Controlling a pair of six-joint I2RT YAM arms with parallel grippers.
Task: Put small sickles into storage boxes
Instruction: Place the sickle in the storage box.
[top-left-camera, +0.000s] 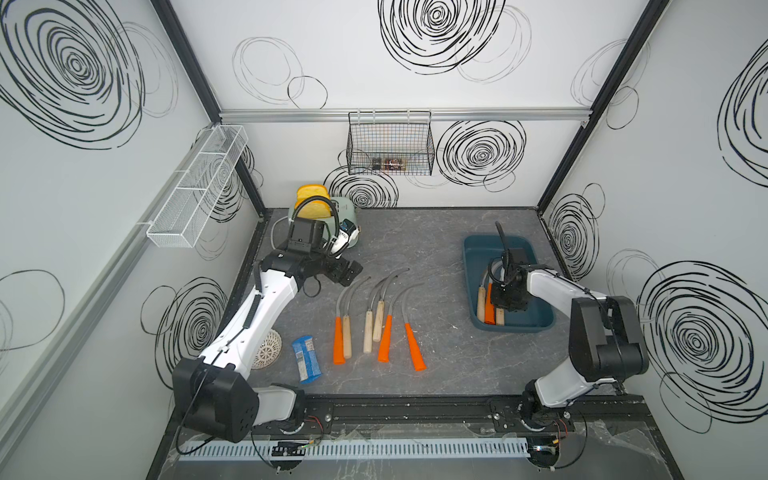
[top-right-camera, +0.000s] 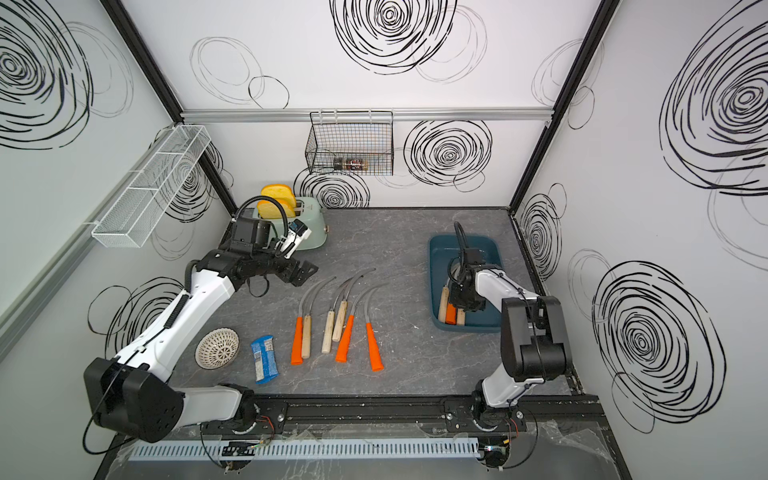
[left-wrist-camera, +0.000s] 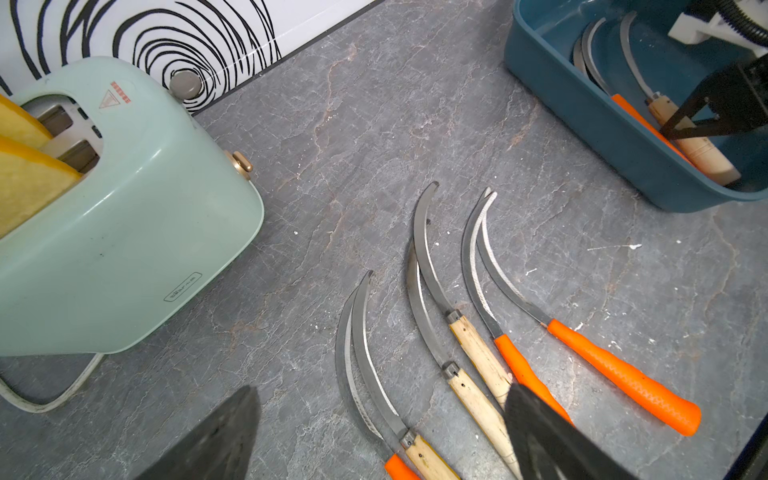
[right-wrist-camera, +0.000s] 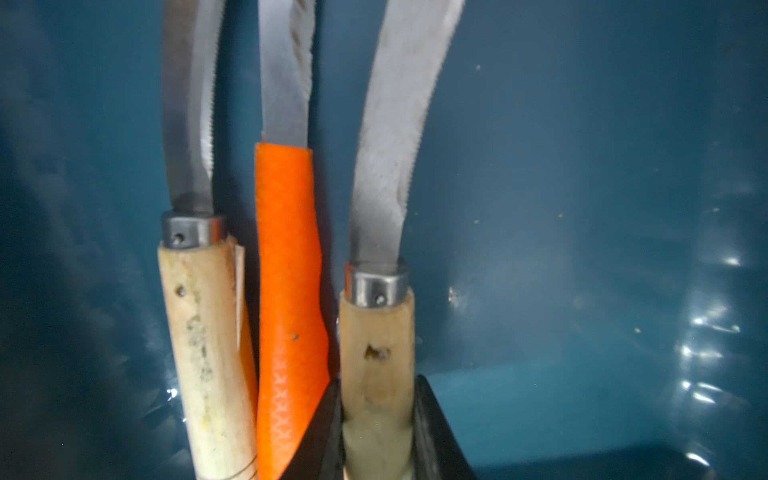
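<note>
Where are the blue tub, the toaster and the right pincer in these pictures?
blue tub (top-left-camera: 484, 255): in a top view, bare floor at its far end.
toaster (left-wrist-camera: 145, 249): left wrist view, its pale green side.
right pincer (right-wrist-camera: 377, 386): right wrist view, midway between its tips, shut on a wood-handled sickle (right-wrist-camera: 376, 328).

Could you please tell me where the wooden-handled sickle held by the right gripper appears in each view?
Both top views: the sickle shows its handle at the tub's near end.
Left wrist: picture's upper right, inside the tub.
Right wrist: picture's bottom centre, clamped in the right gripper.
Landmark: the orange handle beside it.
</note>
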